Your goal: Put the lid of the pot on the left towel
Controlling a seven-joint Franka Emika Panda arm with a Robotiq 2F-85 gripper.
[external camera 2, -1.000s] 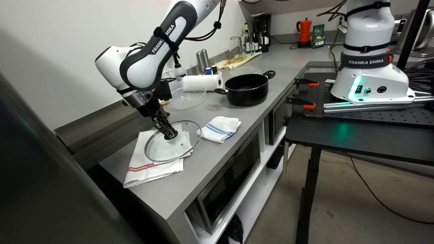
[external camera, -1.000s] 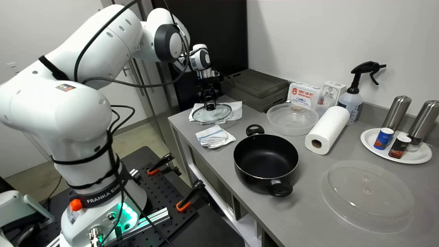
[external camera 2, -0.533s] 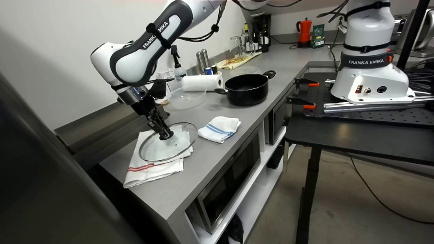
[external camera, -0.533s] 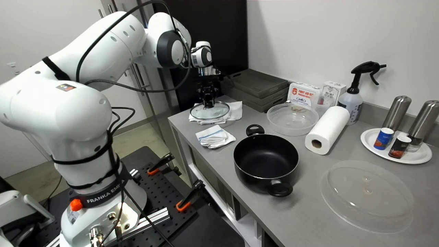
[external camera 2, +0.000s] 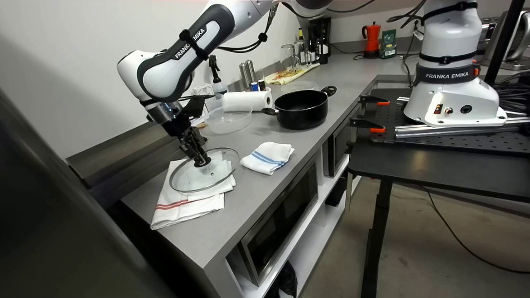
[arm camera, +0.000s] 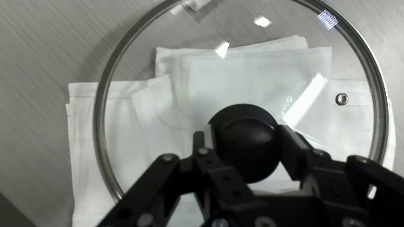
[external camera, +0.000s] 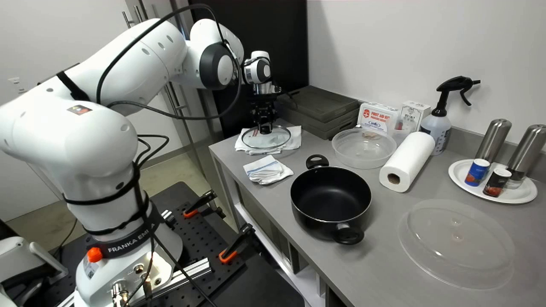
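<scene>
Glossy glass lid, matt cloth left towel, smooth pot, matt countertop, paper roll

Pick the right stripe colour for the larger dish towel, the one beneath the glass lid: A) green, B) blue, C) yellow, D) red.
D: in an exterior view, red stripes cross the part of the larger white dish towel that reaches out past the glass lid, while the blue stripes belong to the smaller folded dish towel.
</scene>
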